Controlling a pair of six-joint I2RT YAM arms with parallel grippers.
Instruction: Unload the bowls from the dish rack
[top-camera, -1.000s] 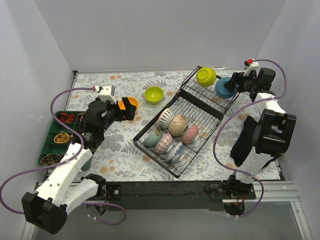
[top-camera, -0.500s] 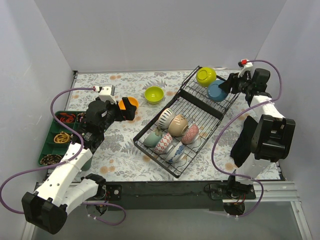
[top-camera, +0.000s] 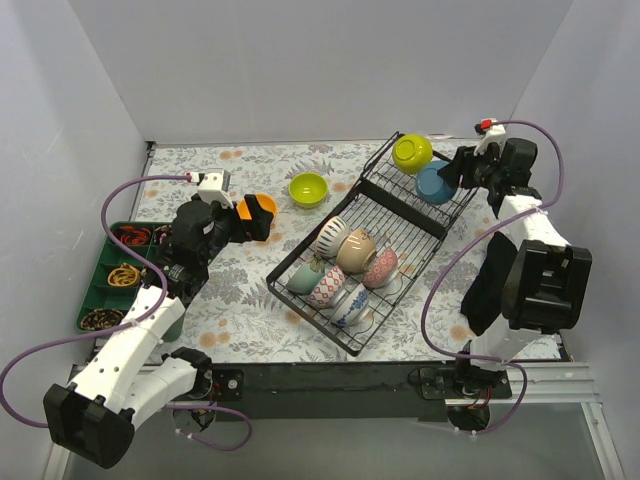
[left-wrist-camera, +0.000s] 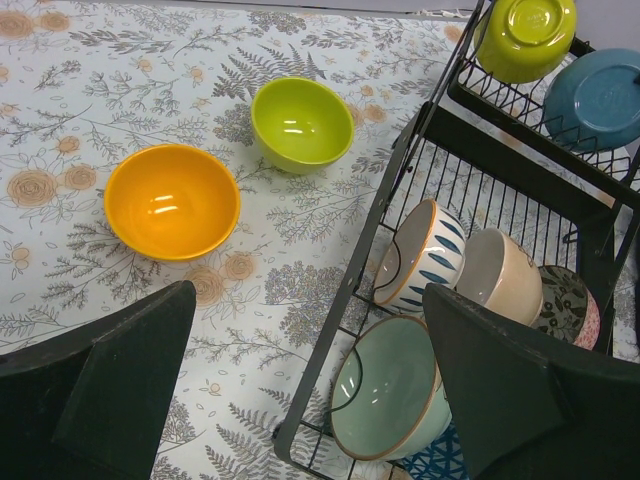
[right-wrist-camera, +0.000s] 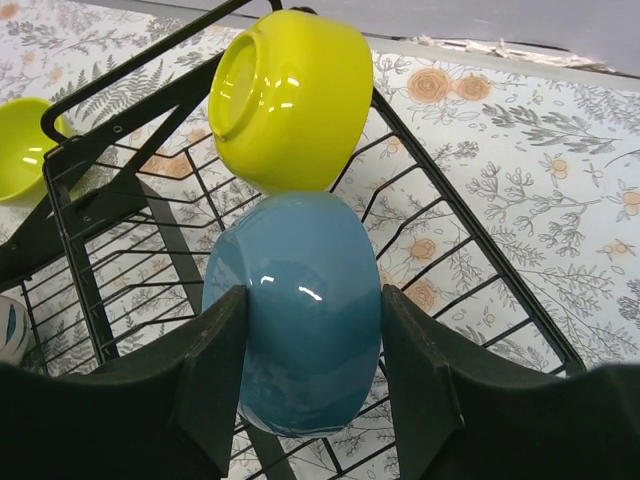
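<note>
- right hand (right-wrist-camera: 312, 295) clenched on the blue bowl (top-camera: 433, 184), one finger against each side of its wall
- blue bowl tipped on its side in the raised tier (top-camera: 398, 198) of the dish rack (top-camera: 415, 240), at 1 o'clock on the surface (top-camera: 230, 300); cannot tell if it is clear of the wires
- lime-yellow bowl (top-camera: 412, 152) also on its side in the tier, touching the blue bowl at its 11 o'clock
- left hand (left-wrist-camera: 308, 300) released, fingers wide apart, grasping nothing, hovering over the surface at 10 o'clock, left of the rack
- orange bowl (left-wrist-camera: 172, 200) upright on the surface just beyond the left hand, not touched
- lime-green bowl (left-wrist-camera: 300, 122) upright on the surface at 12 o'clock, near the orange bowl, apart from it
- rack base sits at centre, running 7 to 1 o'clock, six bowls leaning on their sides inside
- far row: striped bowl (top-camera: 329, 237), beige bowl (top-camera: 355, 250), pink bowl (top-camera: 380, 266)
- near row: pale-green bowl (top-camera: 306, 275), red-patterned bowl (top-camera: 327, 287), blue-white bowl (top-camera: 348, 305)
- green tray (top-camera: 92, 290) at 9 o'clock by the surface edge, small items in its compartments, too small to name
</note>
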